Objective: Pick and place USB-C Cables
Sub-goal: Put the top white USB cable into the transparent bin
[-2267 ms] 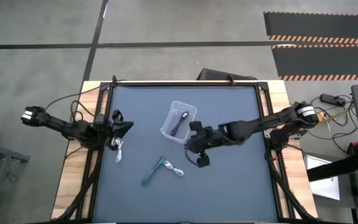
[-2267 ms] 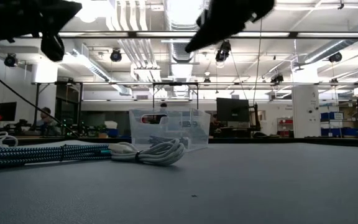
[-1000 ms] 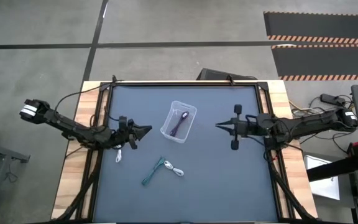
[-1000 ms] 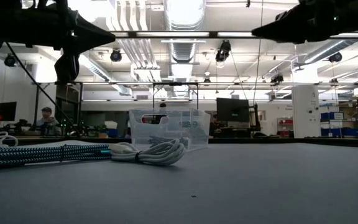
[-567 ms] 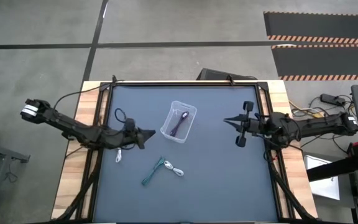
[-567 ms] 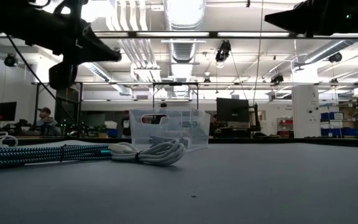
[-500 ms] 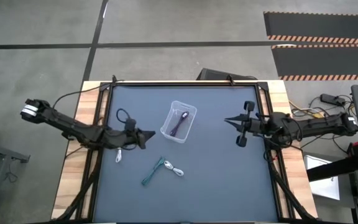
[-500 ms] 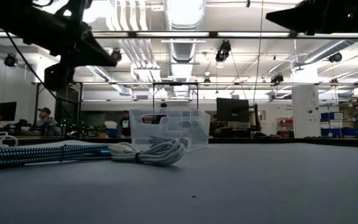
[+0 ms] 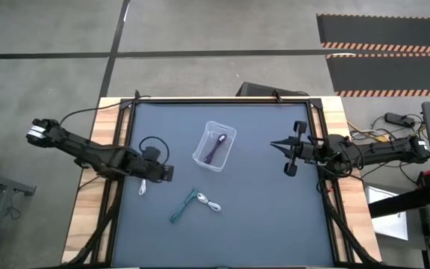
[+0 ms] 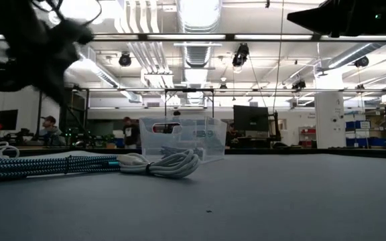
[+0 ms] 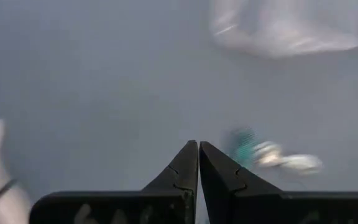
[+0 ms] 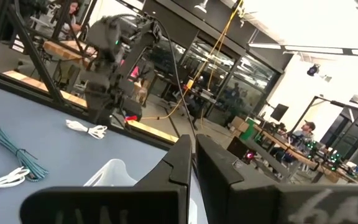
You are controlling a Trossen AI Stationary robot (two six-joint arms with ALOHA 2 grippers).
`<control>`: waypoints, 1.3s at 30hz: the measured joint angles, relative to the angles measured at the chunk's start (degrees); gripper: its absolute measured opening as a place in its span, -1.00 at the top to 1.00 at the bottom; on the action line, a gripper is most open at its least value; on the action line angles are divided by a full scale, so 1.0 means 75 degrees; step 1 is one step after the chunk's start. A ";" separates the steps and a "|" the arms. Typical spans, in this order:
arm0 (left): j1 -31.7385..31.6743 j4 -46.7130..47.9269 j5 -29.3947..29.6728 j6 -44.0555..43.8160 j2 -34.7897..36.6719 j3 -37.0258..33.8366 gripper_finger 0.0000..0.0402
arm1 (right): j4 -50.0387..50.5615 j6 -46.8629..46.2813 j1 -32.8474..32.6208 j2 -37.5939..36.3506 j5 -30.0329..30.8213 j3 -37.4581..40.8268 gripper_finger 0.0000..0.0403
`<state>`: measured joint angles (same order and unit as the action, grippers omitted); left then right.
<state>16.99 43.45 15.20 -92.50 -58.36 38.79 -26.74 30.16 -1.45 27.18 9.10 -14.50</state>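
A clear bin (image 9: 215, 146) stands mid-table with the purple cable (image 9: 216, 147) lying inside it. A teal-green cable (image 9: 183, 206) and a white cable (image 9: 212, 204) lie side by side on the mat nearer the near edge; both also show in the left wrist view as the teal-green cable (image 11: 243, 149) and the white cable (image 11: 294, 163). A second white cable (image 9: 142, 183) lies by the left edge. My left gripper (image 9: 166, 172) is shut and hovers above the mat, left of the bin, pointing down (image 11: 198, 147). My right gripper (image 9: 274, 145) is shut and raised to the right of the bin (image 12: 193, 144).
The dark mat (image 9: 260, 217) is bare on its right and near parts. Black frame rails (image 9: 118, 149) run along the table's sides. In the low view the bin (image 10: 183, 139) stands behind the teal-green cable (image 10: 45, 165) and white cable (image 10: 166, 164). People sit in the room beyond.
My left gripper has moved a little toward the bin, then tipped downward toward the mat and drawn back slightly left and nearer; it stays shut. My right gripper has drawn back toward the table's right edge and slightly farther, then held still. The cables and bin have not moved.
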 joint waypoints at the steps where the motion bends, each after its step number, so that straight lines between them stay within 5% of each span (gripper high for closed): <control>1: 0.0000 0.0443 -0.0393 -0.0341 -0.0099 0.0029 1.00 | 0.0000 -0.0006 0.0000 0.0000 0.0000 0.0000 0.94; 6: 0.0006 0.2092 -0.2021 -0.1405 -0.0768 0.0027 1.00 | 0.0006 -0.0006 0.0000 0.0000 0.0000 0.0000 0.94; 11: 0.0006 0.2277 -0.2572 -0.1398 -0.1428 0.0022 1.00 | 0.0044 -0.0009 0.0000 0.0000 0.0000 0.0000 0.94; 28: -0.0003 0.2277 -0.2279 -0.0974 -0.2056 0.0016 0.98 | 0.0168 -0.0082 0.0000 0.0000 0.0000 -0.0003 0.94; 39: -0.0006 0.2277 -0.1914 -0.0819 -0.2038 -0.0147 0.49 | 0.0210 -0.0074 0.0000 0.0000 0.0003 -0.0012 0.94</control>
<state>16.95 60.53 0.84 -98.64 -73.64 37.69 -25.17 29.60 -1.45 27.18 9.13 -14.59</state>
